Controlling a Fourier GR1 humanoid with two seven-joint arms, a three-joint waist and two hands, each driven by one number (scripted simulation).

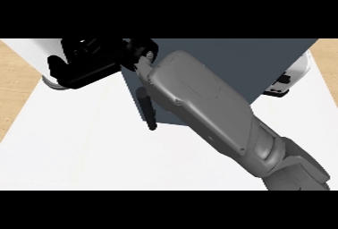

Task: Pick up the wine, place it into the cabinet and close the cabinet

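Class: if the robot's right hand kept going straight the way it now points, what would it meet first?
Probably the white object at the upper left: the right hand points there and looks almost against it, though depth is unclear.

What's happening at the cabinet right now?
The right hand has reached across to the upper left of the dark grey cabinet, its grey forearm lying diagonally over the cabinet's front. The hand sits against a white object at the cabinet's left side. A black handle shows on the cabinet's left edge. No wine bottle can be made out in this view, and whether the door is fully shut cannot be told. The left hand is out of view.
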